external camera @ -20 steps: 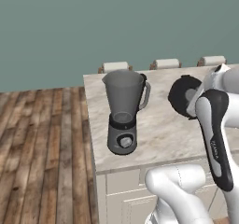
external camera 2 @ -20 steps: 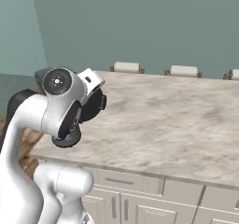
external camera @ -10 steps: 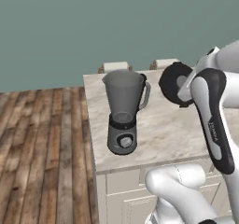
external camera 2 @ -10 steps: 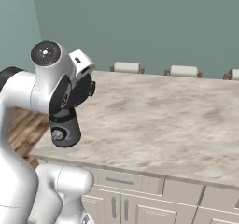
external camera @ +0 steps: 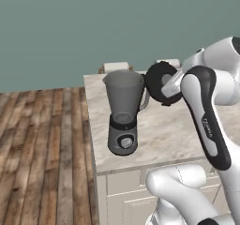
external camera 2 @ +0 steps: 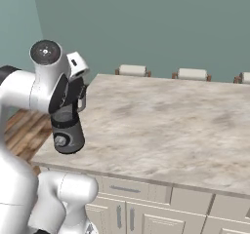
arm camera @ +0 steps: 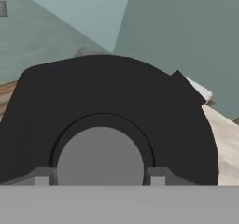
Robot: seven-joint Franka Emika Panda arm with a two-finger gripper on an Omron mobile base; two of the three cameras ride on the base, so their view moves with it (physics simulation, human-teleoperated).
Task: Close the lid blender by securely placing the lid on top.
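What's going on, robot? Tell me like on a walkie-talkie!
Fingers shut on the lid's grey knob. Lid held on edge in the air, right beside the blender jar's handle side. Jar mouth open, nothing over it.
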